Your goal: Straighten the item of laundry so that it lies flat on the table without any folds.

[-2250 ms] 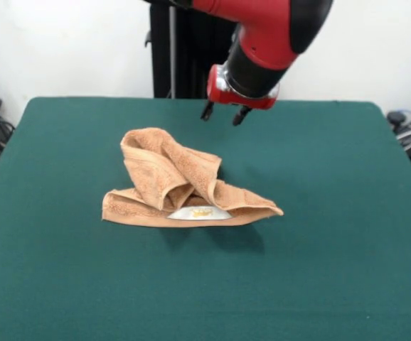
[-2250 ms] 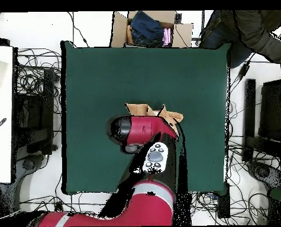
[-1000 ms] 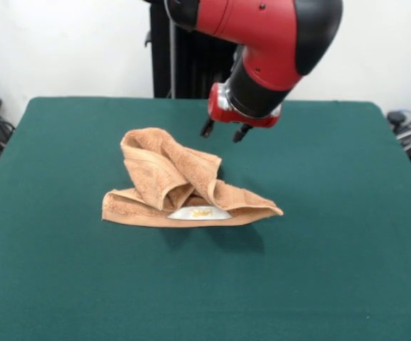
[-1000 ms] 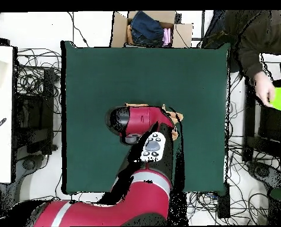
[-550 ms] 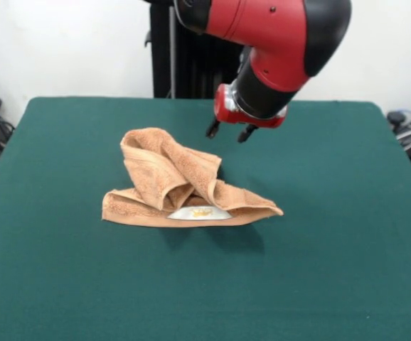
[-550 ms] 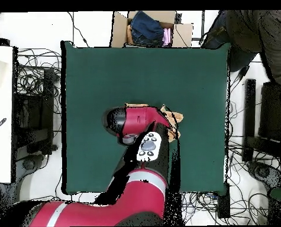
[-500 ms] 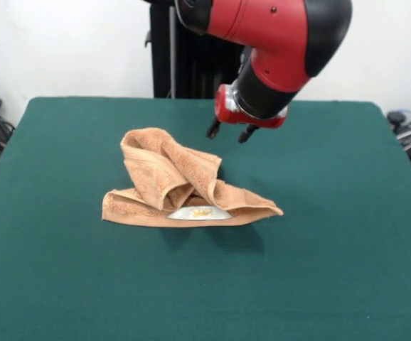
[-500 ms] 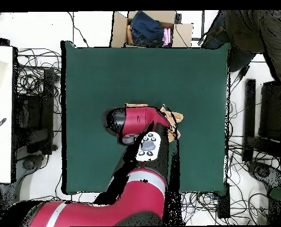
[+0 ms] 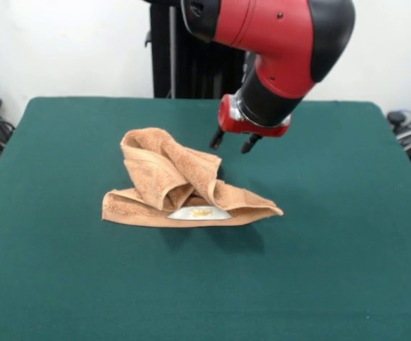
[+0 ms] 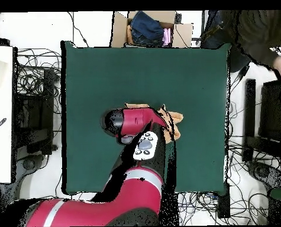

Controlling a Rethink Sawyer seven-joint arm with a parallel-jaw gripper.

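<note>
Hand (image 9: 232,143) hovers, fingers apart, beside crumpled towel (image 9: 177,183).

No legible text; towel (image 9: 184,185) label (image 9: 200,212) mark unreadable.

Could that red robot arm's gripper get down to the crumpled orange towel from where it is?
Probably yes: the gripper hangs open just beside the crumpled orange-tan terry towel, with only bare dark green felt table between them.

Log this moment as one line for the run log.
phase: approach | gripper: open, empty, above table beside towel | towel: crumpled, folded over itself, label showing | contact: none
</note>
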